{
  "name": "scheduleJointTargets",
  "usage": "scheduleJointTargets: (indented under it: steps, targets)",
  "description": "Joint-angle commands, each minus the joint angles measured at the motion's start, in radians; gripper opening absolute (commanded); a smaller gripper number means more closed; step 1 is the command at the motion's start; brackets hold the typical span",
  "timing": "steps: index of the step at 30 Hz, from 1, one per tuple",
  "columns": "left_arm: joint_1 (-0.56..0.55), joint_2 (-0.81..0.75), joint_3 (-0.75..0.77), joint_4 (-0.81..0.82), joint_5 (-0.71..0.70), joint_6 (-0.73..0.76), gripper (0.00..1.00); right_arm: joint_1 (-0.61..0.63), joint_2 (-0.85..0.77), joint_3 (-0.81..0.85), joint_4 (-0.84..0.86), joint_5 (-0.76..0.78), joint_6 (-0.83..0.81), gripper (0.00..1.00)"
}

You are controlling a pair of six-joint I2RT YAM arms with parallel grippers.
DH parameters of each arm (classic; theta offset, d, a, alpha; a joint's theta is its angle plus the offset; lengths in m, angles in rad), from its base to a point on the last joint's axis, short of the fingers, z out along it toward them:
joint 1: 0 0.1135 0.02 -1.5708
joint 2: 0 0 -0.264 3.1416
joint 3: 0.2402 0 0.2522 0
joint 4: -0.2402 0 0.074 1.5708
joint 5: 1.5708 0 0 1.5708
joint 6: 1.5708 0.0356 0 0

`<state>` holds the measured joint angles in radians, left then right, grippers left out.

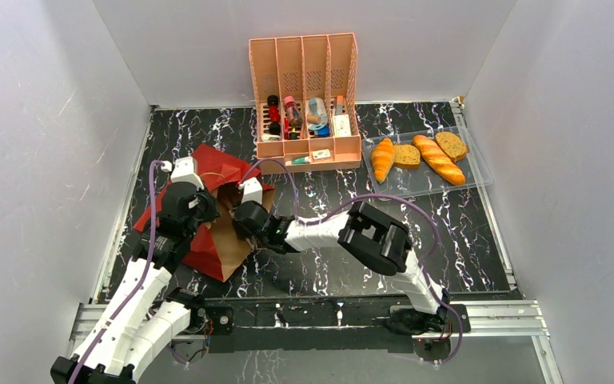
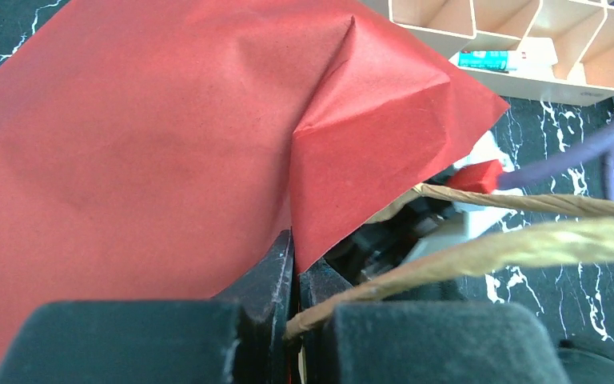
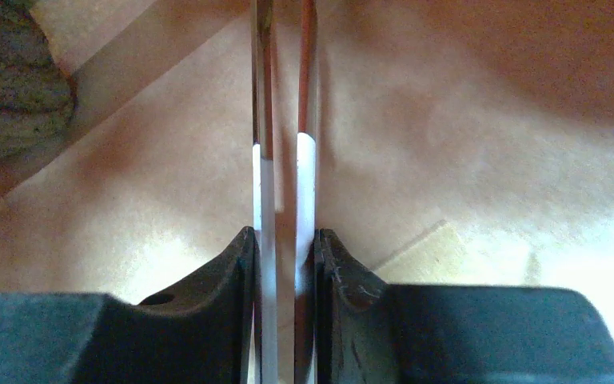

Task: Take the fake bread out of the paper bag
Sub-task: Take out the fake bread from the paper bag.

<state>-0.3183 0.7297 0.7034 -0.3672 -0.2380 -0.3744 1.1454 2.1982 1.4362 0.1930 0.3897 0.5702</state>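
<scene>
Left end effector [image 2: 292,248] clenched on the rim of the red-and-brown kraft paper bag [image 1: 210,166], which lies on its side on the black marbled counter [image 1: 328,272]. Right end effector [image 3: 285,32], inside the bag, narrowly parted, grasping nothing; one dark brown toy bread [image 3: 12,80] nearby. Four golden and brown toy breads [image 1: 438,158] rest on the clear plastic tray [image 1: 473,174], far right.

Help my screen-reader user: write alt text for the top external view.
A red-and-brown paper bag lies at left, the left tool pinching its edge and the right tool at its mouth. Four toy breads lie in a clear tray at far right, beside a pink organizer.
</scene>
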Motion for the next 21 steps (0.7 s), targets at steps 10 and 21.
scheduleJointTargets:
  steps: [10, 21]
  targets:
    - [-0.002, 0.011, 0.028, -0.011, -0.078, 0.009, 0.00, 0.063, -0.256, -0.131, -0.092, 0.023, 0.060, 0.00]
    - [-0.002, 0.055, 0.023, 0.061, -0.123, 0.022, 0.00, 0.227, -0.486, -0.297, -0.241, 0.117, 0.135, 0.00]
